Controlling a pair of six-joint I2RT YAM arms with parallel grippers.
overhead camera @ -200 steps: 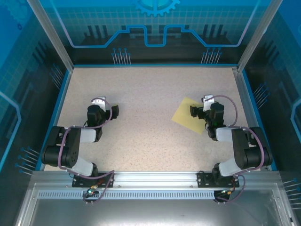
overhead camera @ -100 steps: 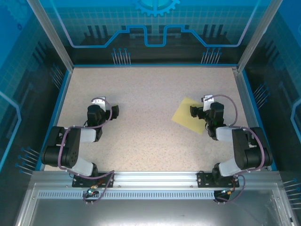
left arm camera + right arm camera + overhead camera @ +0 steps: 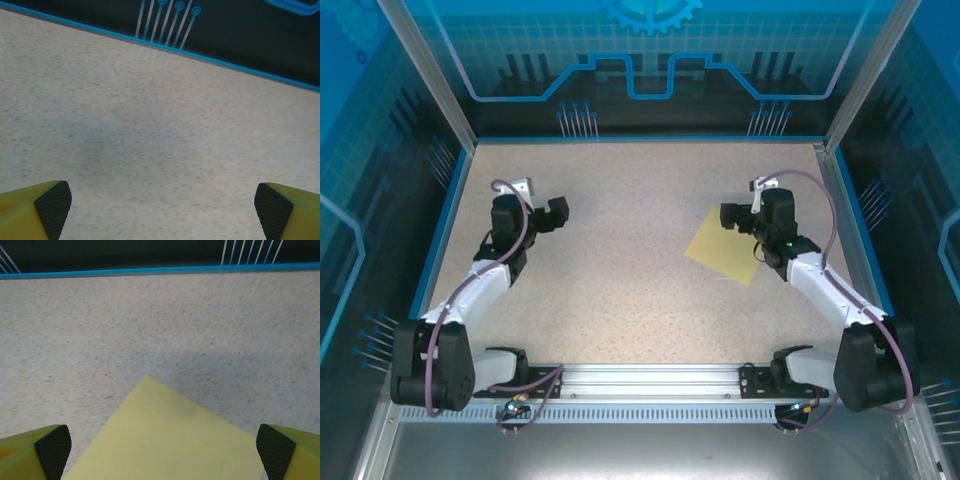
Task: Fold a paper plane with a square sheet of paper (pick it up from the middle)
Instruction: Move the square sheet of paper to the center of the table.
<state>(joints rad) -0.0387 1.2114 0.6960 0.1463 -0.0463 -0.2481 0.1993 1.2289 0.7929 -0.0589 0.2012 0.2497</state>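
While the right arm (image 3: 820, 285) stretches forward, its pincer (image 3: 735, 217) gapes above the sheet (image 3: 720, 252).

Left arm (image 3: 480, 285): unfolded from its crouch and stretched out long. Right arm (image 3: 820, 285): likewise unfolded. Left gripper (image 3: 533, 212): carried farther from the sheet of paper (image 3: 722, 252). Right gripper (image 3: 752, 215): shifted toward the sheet's far corner.

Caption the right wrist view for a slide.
Open fingers over a corner of the flat yellow sheet on the table.
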